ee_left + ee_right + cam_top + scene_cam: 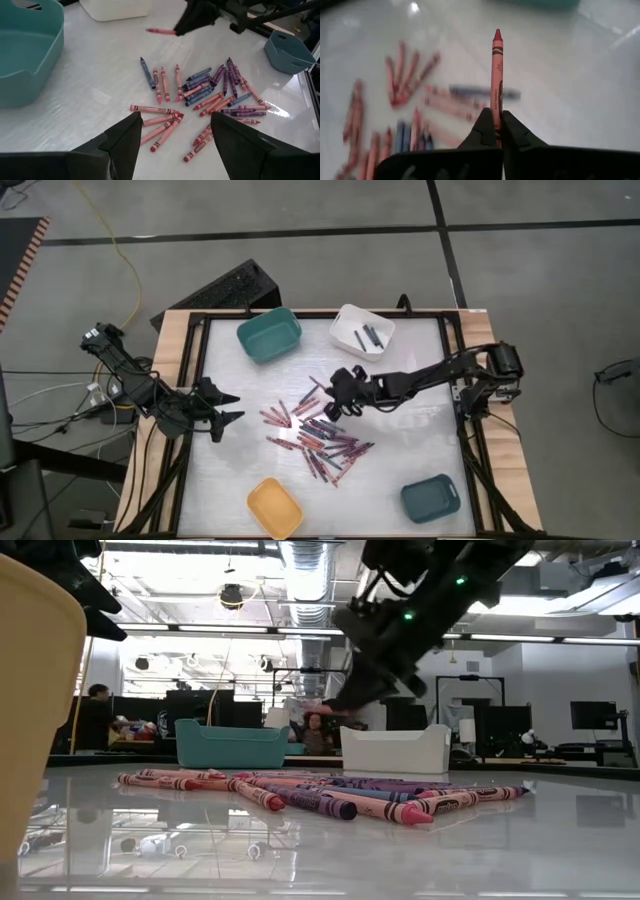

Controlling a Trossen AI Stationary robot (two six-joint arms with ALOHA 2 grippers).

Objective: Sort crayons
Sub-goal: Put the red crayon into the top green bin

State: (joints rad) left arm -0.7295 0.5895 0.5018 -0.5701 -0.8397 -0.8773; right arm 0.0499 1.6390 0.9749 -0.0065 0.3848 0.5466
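- Right gripper (322, 394) is above the middle of the table, over the upper edge of the crayon pile; its fingers are pinched on a single red crayon (497, 75), lifted clear of the surface. The crayon sticks straight out past the fingertips.
- The left wrist view confirms it: the held crayon pokes out sideways from the right gripper, off the table, between the pile and the white bin.
- Left gripper (228, 408) hangs at the left side of the table, near the pile, fingers spread, holding nothing.
- The crayons (318, 435) lie loose in a scatter at table centre, pink-red and dark blue-purple mixed, many touching or crossing.
- White bin (345, 322) at the far edge holds a few dark crayons.
- Large teal bin (252, 332) beside it: no crayons visible in it from above.
- Yellow bin (260, 497) and small teal bin (414, 495) at the near edge: both look empty.
- Judgement: sorting is at an early stage. Only a handful are binned; nearly the whole pile is left.
- Judgement: the step in hand is carrying one red crayon to a bin; which bin, cannot tell.
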